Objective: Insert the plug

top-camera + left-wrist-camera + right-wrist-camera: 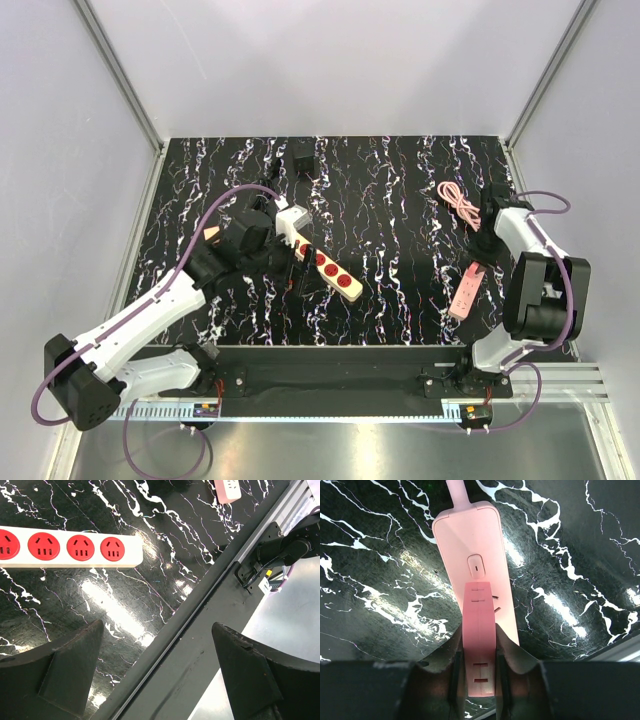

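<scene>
The plug (303, 154), over the pink strip, is grasped by the right gripper, while the left gripper is spread and empty.

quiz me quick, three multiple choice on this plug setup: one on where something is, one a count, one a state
1. Where is the plug in the top view?
A. in the right gripper
B. in the left gripper
C. on the near rail

2. How many red sockets of the cream strip show in the left wrist view?
A. two
B. four
C. six

3. What state is the right gripper in?
A. open over bare table
B. shut on the plug
C. shut on the pink strip

Answers:
1 A, it is held over the pink strip.
2 B, four red rounds sit in a row.
3 B, its fingers clamp the plug.
</scene>
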Tool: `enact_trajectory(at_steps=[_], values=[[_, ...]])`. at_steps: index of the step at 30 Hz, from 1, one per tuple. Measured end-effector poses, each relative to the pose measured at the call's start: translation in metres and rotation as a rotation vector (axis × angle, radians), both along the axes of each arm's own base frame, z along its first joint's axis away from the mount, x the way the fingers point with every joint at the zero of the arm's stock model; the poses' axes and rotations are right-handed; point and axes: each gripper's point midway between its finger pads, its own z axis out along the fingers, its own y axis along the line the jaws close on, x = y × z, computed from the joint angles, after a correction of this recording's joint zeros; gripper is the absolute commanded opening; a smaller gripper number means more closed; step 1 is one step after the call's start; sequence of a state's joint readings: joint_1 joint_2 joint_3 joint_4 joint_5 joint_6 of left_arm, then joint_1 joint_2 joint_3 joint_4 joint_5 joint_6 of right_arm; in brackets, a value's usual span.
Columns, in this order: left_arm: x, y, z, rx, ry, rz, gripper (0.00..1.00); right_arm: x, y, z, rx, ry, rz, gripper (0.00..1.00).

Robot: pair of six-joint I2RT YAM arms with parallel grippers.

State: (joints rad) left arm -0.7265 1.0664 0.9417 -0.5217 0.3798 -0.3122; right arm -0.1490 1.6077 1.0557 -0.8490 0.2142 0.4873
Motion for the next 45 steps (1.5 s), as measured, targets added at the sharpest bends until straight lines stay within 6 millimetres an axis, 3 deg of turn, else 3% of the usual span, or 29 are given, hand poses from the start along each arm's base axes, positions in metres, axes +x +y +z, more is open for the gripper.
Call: enact_trajectory(at_steps=[16,20,31,32,33,36,42,43,45], values=[[0.003,0.002,-0.001,0.011,-0.009,0.017,0.95,0.002,0.003,-0.006,0.066,0.046,0.079,0.00],[0.004,0.002,-0.001,0.012,-0.011,0.019,0.95,-0.002,0.005,-0.018,0.084,0.086,0.102,0.00],[0.007,0.004,-0.002,0.023,-0.020,0.037,0.95,-0.001,0.005,-0.018,0.087,0.078,0.121,0.00],[0.007,0.004,-0.002,0.023,-0.020,0.037,0.95,-0.001,0.005,-0.018,0.087,0.078,0.122,0.02],[0.007,0.004,-0.002,0.023,-0.020,0.038,0.95,-0.001,0.005,-0.018,0.087,0.078,0.124,0.16],[0.007,0.004,-0.002,0.024,-0.020,0.038,0.95,-0.001,0.005,-0.018,0.086,0.080,0.121,0.40],[0.008,0.005,-0.003,0.028,-0.027,0.041,0.95,0.010,0.010,-0.013,0.088,0.052,0.134,0.64],[0.009,0.005,-0.003,0.030,-0.028,0.042,0.95,0.011,0.012,-0.012,0.088,0.050,0.141,0.73],[0.010,0.006,-0.003,0.033,-0.032,0.046,0.95,0.015,0.011,-0.011,0.082,0.041,0.149,0.74]])
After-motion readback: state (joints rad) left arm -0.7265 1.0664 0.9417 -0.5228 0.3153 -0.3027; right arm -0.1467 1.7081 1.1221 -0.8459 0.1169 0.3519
